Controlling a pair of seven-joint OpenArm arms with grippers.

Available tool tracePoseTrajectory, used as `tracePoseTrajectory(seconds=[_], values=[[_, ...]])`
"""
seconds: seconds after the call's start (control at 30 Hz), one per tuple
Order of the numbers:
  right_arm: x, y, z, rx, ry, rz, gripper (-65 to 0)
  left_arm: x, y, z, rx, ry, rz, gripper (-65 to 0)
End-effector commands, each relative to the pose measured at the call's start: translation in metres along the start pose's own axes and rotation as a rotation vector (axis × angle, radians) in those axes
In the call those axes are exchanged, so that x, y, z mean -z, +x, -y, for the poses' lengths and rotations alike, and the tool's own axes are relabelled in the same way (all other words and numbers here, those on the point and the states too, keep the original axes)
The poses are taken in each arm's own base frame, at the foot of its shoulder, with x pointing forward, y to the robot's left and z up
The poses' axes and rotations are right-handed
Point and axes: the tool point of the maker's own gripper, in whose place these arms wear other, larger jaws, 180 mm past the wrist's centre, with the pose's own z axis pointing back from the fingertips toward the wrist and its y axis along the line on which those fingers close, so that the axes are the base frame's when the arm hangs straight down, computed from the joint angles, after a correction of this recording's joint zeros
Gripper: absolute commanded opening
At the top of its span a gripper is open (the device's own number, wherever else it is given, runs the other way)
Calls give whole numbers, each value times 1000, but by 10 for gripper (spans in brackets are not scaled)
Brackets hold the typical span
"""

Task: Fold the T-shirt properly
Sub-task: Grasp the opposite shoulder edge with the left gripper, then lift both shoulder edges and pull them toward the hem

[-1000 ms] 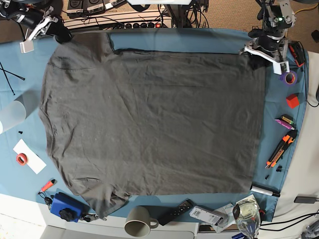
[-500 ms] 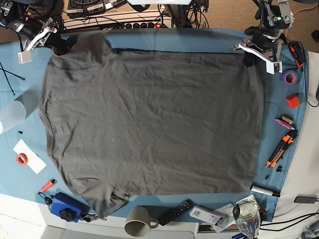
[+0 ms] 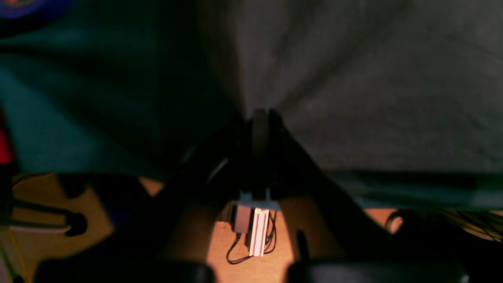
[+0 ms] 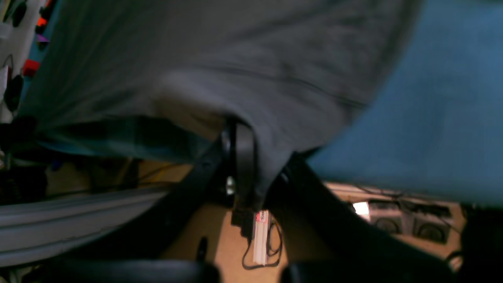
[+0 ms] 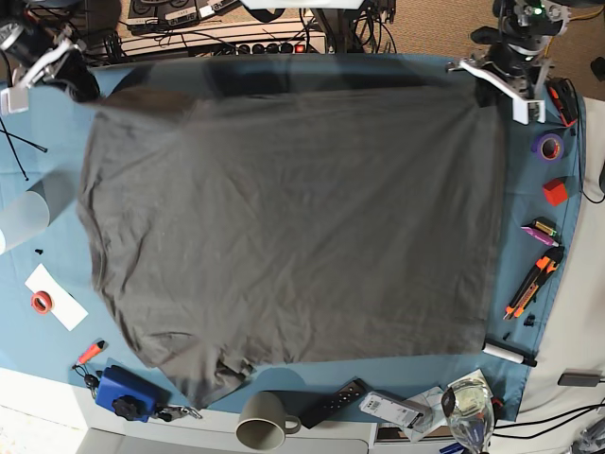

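Charcoal-grey cotton covers most of the worktop (image 5: 544, 227), which is draped in a blue-teal cloth (image 5: 57, 236). That cotton is the T-shirt (image 5: 293, 227), spread wide and wrinkled across the cloth, with its far edge reaching the back of the worktop. Its two far corners are lifted well off the cloth, one at each side of the base view.

On the right of that view the left gripper (image 5: 484, 87) is seen at the far corner of the shirt. In the left wrist view its fingers (image 3: 260, 129) are pressed together on a pinch of grey fabric, from which creases fan outward. On the left of the base view the right gripper (image 5: 77, 87) is placed at the opposite far corner (the picture is blurred there). In the right wrist view its fingers (image 4: 239, 157) are closed on a fold of the shirt that drapes over them.

Smaller things are scattered along the margins of the cloth. A beige mug (image 5: 262, 419) is found just beside the near hem, with a black remote (image 5: 334, 402) close by. An orange utility knife (image 5: 531, 282), a red block (image 5: 555, 191) and a purple tape roll (image 5: 548, 147) lie along the right edge, apart from the shirt.
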Motion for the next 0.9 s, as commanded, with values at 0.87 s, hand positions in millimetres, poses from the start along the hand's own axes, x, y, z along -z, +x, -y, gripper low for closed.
tracePoseTrajectory(seconds=[0.87], values=[[-40,-38,7,118,-115,-9,-650,-45,-11,-49,-80,37,-22,-650]])
